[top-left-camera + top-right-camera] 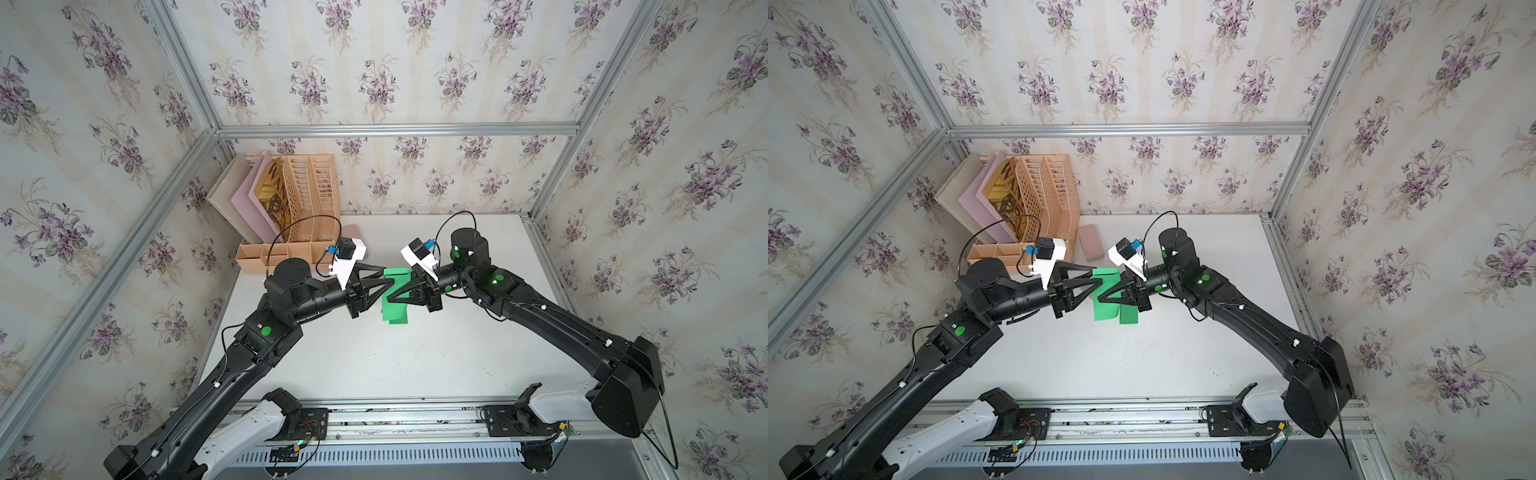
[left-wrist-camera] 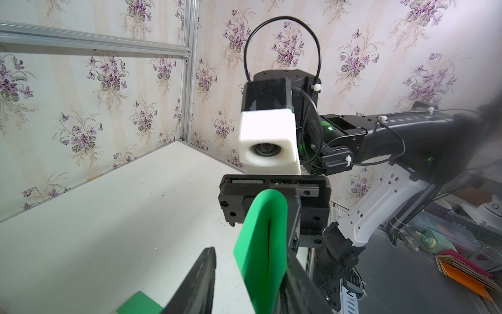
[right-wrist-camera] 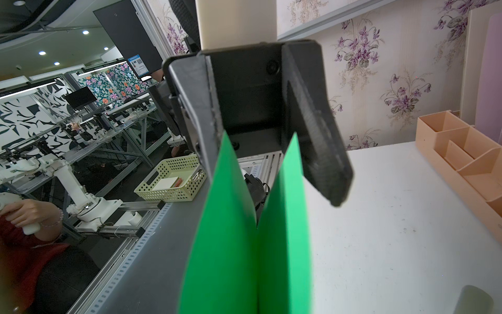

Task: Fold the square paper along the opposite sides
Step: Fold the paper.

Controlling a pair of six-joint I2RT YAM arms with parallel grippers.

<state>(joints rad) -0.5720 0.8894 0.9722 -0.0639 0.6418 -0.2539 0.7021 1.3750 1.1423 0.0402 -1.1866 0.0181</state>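
The green square paper (image 1: pixel 394 312) (image 1: pixel 1106 309) is bent over into a loop, and its two flaps lie side by side, lifted off the white table (image 1: pixel 374 361). My right gripper (image 1: pixel 390 297) (image 1: pixel 1103 298) comes in from the right and is shut on the paper. In the right wrist view the paper (image 3: pixel 231 244) hides its jaws. My left gripper (image 1: pixel 388 275) (image 1: pixel 1098 276) meets it from the left and straddles the bend. In the left wrist view the left gripper (image 2: pixel 250 261) is open. The paper (image 2: pixel 263 239) rests against one finger, with a gap to the other finger (image 2: pixel 203 274).
A peach desk organizer (image 1: pixel 291 208) (image 1: pixel 1038 195) holding boards stands at the back left corner. A pink block (image 1: pixel 1091 242) lies beside it. Metal frame posts and floral walls close three sides. Beyond the front edge stands a yellow basket (image 3: pixel 171 176).
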